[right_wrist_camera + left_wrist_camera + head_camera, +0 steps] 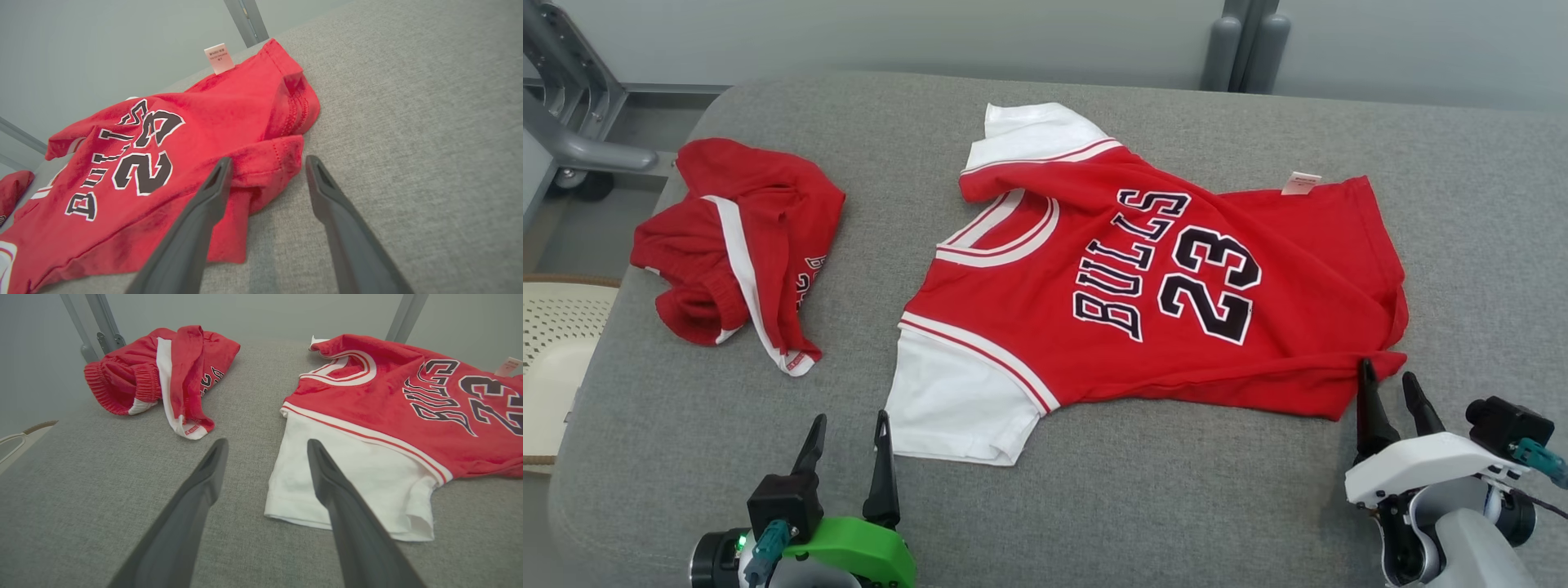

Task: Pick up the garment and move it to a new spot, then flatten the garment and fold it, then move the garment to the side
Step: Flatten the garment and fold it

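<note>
The right gripper [1387, 371] is spread wide, pinching nothing, right at the near right hem corner of the garment [1143, 286]. One fingertip overlaps the red edge, the other is over the bare grey table [1176, 506]. The left gripper [850, 416], also wide apart and empty, points at the near white sleeve [956, 408] just beyond it, seemingly not touching. The garment lies print up mid-table, its long axis left to right: collar left, hem and white tag [1300, 183] right. The red shorts [743, 245] sit bunched at the far left, well apart. Each arm has its own end, and I'd say the right is nearer for the grab.
</note>
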`<state>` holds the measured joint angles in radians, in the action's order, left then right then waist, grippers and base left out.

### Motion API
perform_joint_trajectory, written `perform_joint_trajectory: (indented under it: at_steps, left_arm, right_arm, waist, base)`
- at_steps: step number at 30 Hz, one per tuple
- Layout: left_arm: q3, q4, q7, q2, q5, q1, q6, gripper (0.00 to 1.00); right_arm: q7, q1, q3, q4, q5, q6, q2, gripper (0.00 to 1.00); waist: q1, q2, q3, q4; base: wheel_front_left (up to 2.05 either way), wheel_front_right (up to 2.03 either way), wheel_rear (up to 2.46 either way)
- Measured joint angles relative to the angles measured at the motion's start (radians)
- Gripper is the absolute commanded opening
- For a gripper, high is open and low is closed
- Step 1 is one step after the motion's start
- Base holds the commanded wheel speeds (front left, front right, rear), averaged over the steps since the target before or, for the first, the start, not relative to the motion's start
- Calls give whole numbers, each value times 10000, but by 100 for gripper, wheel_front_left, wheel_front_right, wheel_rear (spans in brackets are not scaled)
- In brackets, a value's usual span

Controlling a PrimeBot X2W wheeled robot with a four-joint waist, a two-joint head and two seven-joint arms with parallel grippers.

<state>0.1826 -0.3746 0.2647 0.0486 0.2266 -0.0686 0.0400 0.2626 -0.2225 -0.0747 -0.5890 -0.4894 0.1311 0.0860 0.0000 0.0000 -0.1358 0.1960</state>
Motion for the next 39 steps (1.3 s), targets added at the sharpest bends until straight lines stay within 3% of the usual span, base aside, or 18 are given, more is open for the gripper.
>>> perform_joint_trajectory:
  at_steps: [1, 3, 5, 7, 16, 25, 30, 34, 35, 36, 37, 39]
  left_arm:
    - [2, 0, 0, 0, 0, -5, -4, 100]
    - [0, -15, 0, 0, 4, -11, -4, 100]
    - [-6, -27, 0, 0, 29, -16, -4, 100]
    - [2, -25, 0, 0, 29, -27, -4, 100]
    - [-61, -71, 0, 0, 27, -34, -2, 100]
    - [-105, 21, 0, 0, 63, -24, -25, 100]
    - [-134, -48, 0, -2, 119, 24, -59, 100]
    - [-58, -134, 0, 0, 313, 145, -59, 100]
    - [-6, -180, 0, -2, 395, 174, -48, 100]
    - [2, -205, 0, -2, 445, 179, -42, 100]
    - [8, -226, 0, -2, 462, 193, -31, 100]
    - [-13, -247, 0, -4, 520, 238, -10, 100]
  right_arm:
    - [0, -65, 12, -36, -42, 0, 4, 84]
    - [0, -141, 54, -73, -88, 0, 31, 50]
    - [0, -147, 63, -134, -113, 0, 52, 31]
    - [0, -173, 69, -171, -148, 0, 82, 0]
    - [0, -244, 96, -96, -198, 0, 165, 0]
    - [0, -435, 6, 1835, -284, 0, 481, 0]
    - [0, -496, 838, 2493, -290, 0, 1070, 0]
    - [0, 430, 1538, 2502, -504, 0, 1444, 0]
    - [0, 1215, 1707, 2428, -560, 2, 1538, 84]
    - [0, 1598, 1622, 2391, -644, 2, 1536, 84]
    - [0, 1981, 1492, 2385, -692, 2, 1549, 100]
    - [0, 2681, 1124, 2393, -698, 0, 1603, 100]
  waist:
    - [0, 0, -21, 16]
    - [0, 0, -58, 54]
    - [0, 0, -98, 96]
    - [0, 0, -139, 136]
    - [0, 0, -228, 127]
    - [0, 0, 14, -298]
    - [0, 0, 268, -717]
    - [0, 0, 477, -1095]
    - [0, 0, 564, -1283]
    - [0, 0, 602, -1372]
    - [0, 0, 640, -1460]
    - [0, 0, 706, -1634]
  base:
    - [0, 0, 0]
    - [0, 0, 0]
    - [0, 0, 0]
    - [0, 0, 0]
    - [0, 0, 0]
    - [0, 0, 0]
    - [0, 0, 0]
    - [0, 0, 0]
    - [0, 0, 0]
    - [0, 0, 0]
    - [0, 0, 0]
    - [0, 0, 0]
